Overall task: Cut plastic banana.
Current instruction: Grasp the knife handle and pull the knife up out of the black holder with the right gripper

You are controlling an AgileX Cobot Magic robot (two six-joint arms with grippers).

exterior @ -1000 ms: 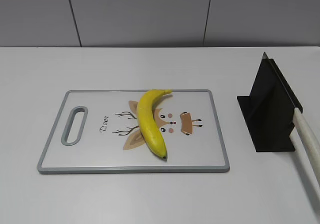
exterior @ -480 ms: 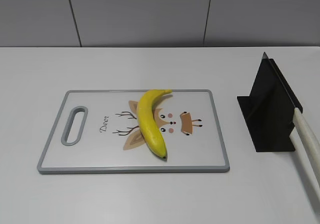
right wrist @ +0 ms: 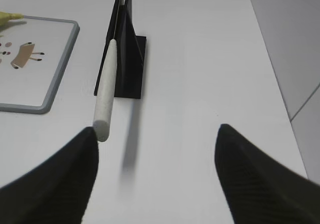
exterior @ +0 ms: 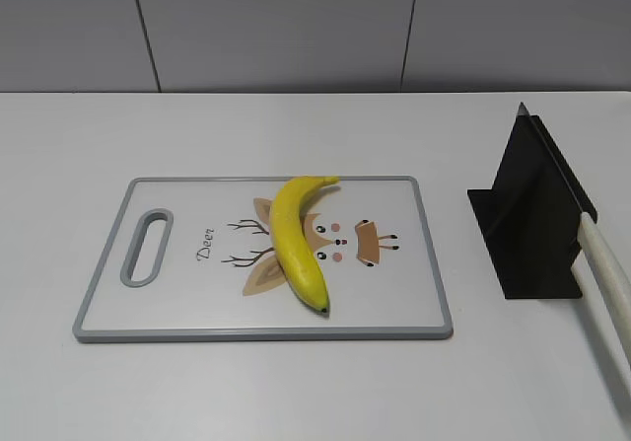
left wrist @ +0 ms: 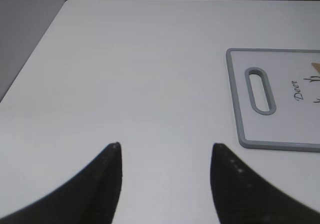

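The glossy yellow plastic banana (exterior: pixel 296 241) lies on a white cutting board (exterior: pixel 394 293) with a grey rim and a deer drawing; its dark tip points to the front edge. A knife with a white handle (exterior: pixel 606 283) rests in a black stand (exterior: pixel 527 214) to the right of the board. The handle (right wrist: pixel 106 93) and stand (right wrist: pixel 127 58) also show in the right wrist view. My right gripper (right wrist: pixel 156 130) is open and empty, its left finger close to the handle's end. My left gripper (left wrist: pixel 165 146) is open and empty over bare table, left of the board (left wrist: pixel 235 98). Neither arm shows in the exterior view.
A white table (exterior: pixel 296 392) carries everything. A grey panelled wall (exterior: pixel 296 27) stands behind it. The table's left edge (left wrist: pixel 30 58) and right edge (right wrist: pixel 270 58) meet grey side walls.
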